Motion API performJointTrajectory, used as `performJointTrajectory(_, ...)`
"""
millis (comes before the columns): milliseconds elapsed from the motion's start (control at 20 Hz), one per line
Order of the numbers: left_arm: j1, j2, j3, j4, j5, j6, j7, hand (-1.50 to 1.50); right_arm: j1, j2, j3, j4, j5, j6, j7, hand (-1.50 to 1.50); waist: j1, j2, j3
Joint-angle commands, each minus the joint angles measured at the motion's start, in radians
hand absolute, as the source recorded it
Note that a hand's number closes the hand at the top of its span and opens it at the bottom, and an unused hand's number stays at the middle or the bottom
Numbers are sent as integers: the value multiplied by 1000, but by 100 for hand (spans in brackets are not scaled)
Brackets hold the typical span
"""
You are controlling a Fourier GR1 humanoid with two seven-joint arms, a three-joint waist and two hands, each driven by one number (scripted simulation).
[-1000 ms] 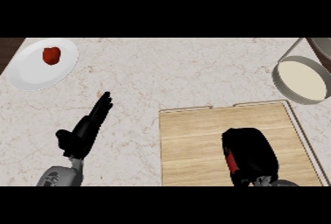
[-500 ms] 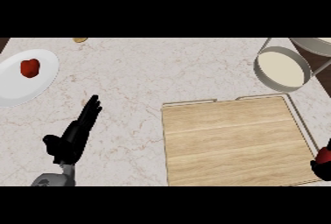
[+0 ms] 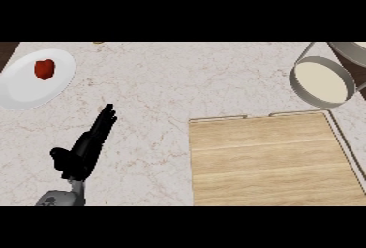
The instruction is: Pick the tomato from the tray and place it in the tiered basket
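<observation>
bare tray (image 3: 265,160), left robot hand (image 3: 82,147) flat

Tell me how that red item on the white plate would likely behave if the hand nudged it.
The red item looks small and rounded, so a nudge would probably roll it. The white plate seems shallow and smooth, so it may slide towards the rim. The left hand, open with straight fingers, would likely push rather than trap it.

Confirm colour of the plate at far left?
White plate, holding a red item; head view, the only one.
</observation>
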Motion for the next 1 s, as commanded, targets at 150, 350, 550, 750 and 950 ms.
performJointTrajectory(150, -59, -12, -1, 39, -4, -44, -13, 0, -125, -177, -170, 120, -135, 89, -49, 150, 55, 11, -3)
performJointTrajectory(350, -76, -11, -4, 63, -30, -35, -8, 0, -293, -326, -143, 165, -202, 184, 117, 150, 66, 12, -3)
performJointTrajectory(550, -58, -16, -13, 74, -31, -63, -30, 0, -488, -336, 23, 288, -136, 79, 176, 150, 88, 16, -3)
performJointTrajectory(750, -90, -25, -2, 90, -22, -74, -28, 0, -661, -398, 124, 486, -122, 85, 162, 150, 102, 20, -3)
performJointTrajectory(950, -55, -53, -21, 72, -47, -45, -34, 0, -809, -335, 215, 614, -76, 0, 145, 150, 97, 18, -3)
